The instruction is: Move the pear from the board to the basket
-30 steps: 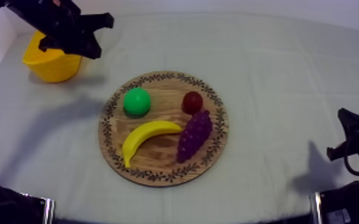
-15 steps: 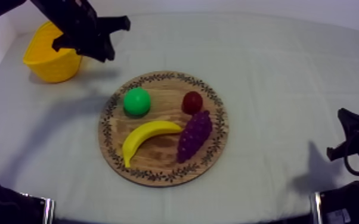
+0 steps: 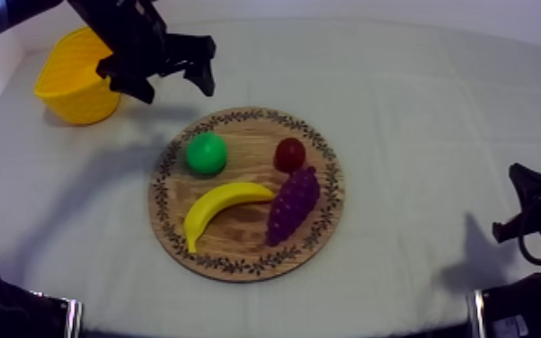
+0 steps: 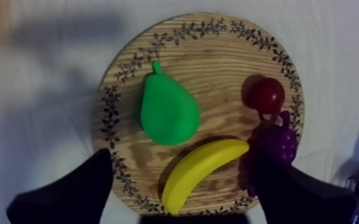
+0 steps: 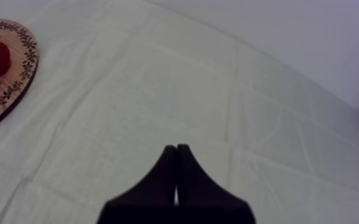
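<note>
The pear (image 4: 167, 110) lies on the wooden board (image 3: 238, 262), on the side nearer the yellow basket (image 3: 69, 90), apart from our left end effector (image 3: 175, 83) and untouched. That end effector hangs above the surface (image 3: 418, 99) between basket and board, just beyond the board's far rim, its fingers wide apart with nothing between them. Our left arm comes in from the upper left, crossing over the basket. The pear rests on its side: its stem points to the far rim and slightly toward the basket, its broad end toward the banana (image 4: 203, 173), its long axis flat along the board. Our right end effector (image 5: 176, 156) has its fingers together, holding nothing, over bare cloth well apart from the board.
</note>
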